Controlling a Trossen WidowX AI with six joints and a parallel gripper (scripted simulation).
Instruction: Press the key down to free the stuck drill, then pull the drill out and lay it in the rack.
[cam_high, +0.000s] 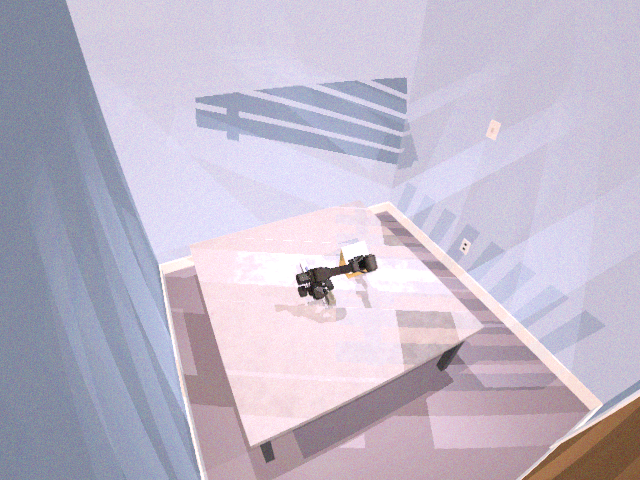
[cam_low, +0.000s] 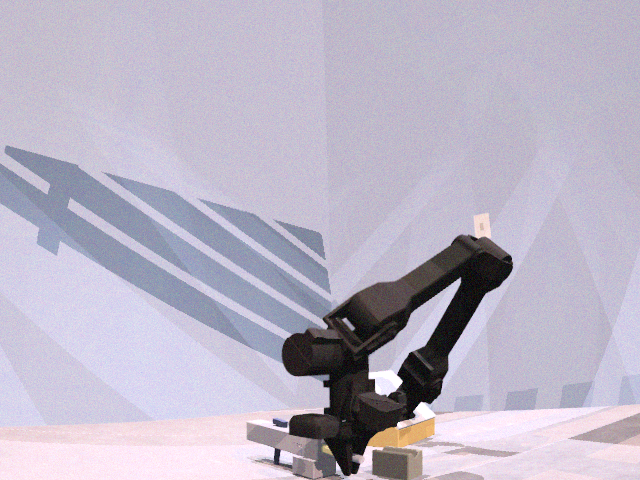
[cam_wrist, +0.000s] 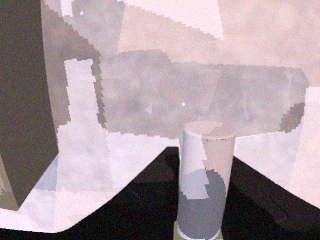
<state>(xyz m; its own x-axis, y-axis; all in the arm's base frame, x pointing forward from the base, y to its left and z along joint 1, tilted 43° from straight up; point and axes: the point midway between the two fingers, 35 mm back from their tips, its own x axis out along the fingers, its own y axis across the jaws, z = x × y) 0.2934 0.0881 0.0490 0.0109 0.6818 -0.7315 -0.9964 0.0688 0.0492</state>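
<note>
The drill (cam_wrist: 197, 215) is a pale cylinder with a yellow-green collar. Its pale end (cam_low: 360, 458) shows low between the finger tips in the exterior view. My gripper (cam_low: 353, 467) (cam_wrist: 192, 158) is shut on the drill and points down, close above the table. The drill's collar end reaches toward a grey block (cam_low: 310, 466) at the end of a long grey beam (cam_low: 261, 432). How far the drill sits in it is hidden. A small dark blue key (cam_low: 279, 422) is on the beam. An olive-grey block with a notched top, apparently the rack (cam_low: 395, 463) (cam_wrist: 20, 95) (cam_high: 330, 298), stands beside the gripper.
A yellow box with white panels (cam_low: 417, 431) (cam_high: 354, 250) stands behind the gripper, near the arm's base. A dark blue post (cam_low: 277, 455) shows under the beam. The arm's links arch over the rack's side. The pale table (cam_high: 289, 372) carries everything.
</note>
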